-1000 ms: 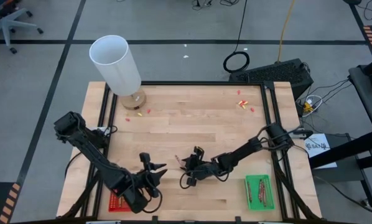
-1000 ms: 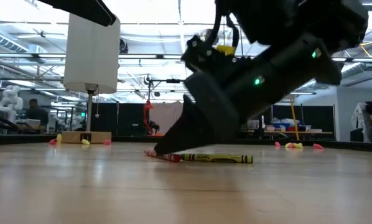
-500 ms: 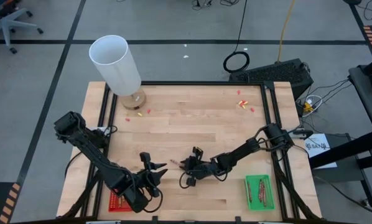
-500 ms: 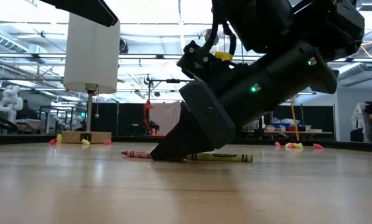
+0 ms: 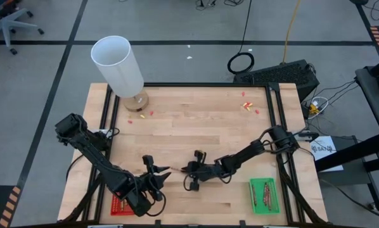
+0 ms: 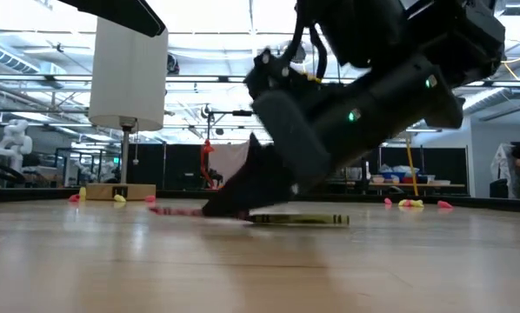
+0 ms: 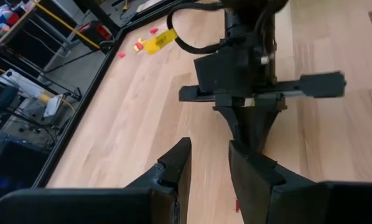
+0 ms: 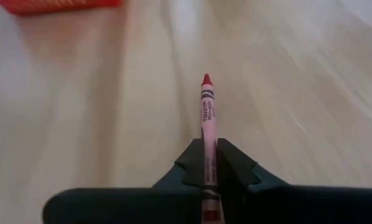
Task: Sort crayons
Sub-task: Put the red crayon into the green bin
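Observation:
My right gripper [image 5: 188,170] is near the table's middle front, shut on a red crayon [image 8: 206,124] whose pointed tip [image 8: 206,79] faces the table's left. It also shows low over the wood in the low view [image 6: 177,209]. An olive crayon [image 6: 299,219] lies flat on the table under the right arm. My left gripper [image 5: 156,176] is open and empty just left of the right one; its fingers [image 7: 176,171] point at the right gripper [image 7: 248,93]. A red tray [image 5: 116,204] stands at the front left, and a green tray [image 5: 263,195] with crayons stands at the front right. My right gripper pinches the red crayon's paper-wrapped shaft [image 8: 207,163] between its two fingers, toward its blunt end. The fingers slant down from the table's right and lie along the crayon, which sticks out ahead of them. The crayon is about level, close to the table; whether it touches I cannot tell.
A tall white cylinder on a wooden base [image 5: 118,63] stands at the far left corner. Small red and yellow scraps lie near it [image 5: 142,114] and at the far right [image 5: 248,106]. Bare wood lies between the trays and across the table's middle.
My right gripper has gone toward the table's left edge and my left gripper, taking the red crayon with it, low over the wood. The olive crayon has stayed where it was.

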`<control>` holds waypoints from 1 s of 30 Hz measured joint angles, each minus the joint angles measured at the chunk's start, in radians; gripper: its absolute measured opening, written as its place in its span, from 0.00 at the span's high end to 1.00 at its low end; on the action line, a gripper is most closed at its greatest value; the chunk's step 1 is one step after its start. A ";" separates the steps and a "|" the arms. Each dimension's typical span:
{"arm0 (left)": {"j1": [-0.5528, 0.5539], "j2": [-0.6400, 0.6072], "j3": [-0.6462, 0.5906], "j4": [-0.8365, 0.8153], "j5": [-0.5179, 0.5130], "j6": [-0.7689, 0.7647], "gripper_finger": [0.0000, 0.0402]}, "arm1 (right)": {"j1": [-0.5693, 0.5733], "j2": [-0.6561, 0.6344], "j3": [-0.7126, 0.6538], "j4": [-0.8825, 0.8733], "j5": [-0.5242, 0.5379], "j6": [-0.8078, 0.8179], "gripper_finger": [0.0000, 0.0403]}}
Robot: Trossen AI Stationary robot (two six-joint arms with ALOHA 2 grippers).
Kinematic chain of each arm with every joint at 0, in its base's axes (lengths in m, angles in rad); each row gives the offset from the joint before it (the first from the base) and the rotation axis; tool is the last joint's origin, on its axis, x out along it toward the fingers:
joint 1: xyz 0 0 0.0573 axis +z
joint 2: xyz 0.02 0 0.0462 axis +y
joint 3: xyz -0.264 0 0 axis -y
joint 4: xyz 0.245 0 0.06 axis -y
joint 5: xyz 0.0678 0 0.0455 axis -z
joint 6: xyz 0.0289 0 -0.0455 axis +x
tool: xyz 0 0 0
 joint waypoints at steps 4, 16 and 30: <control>0.000 0.000 0.000 0.002 0.001 -0.019 0.74 | 0.000 -0.043 0.000 0.003 -0.024 -0.019 0.99; -0.004 0.000 0.000 0.027 0.026 -0.018 0.74 | 0.008 -0.304 0.000 -0.294 -0.128 -0.117 0.99; -0.004 0.000 0.000 0.037 0.003 -0.023 0.74 | 0.170 -0.650 0.000 -0.774 -0.123 -0.058 0.99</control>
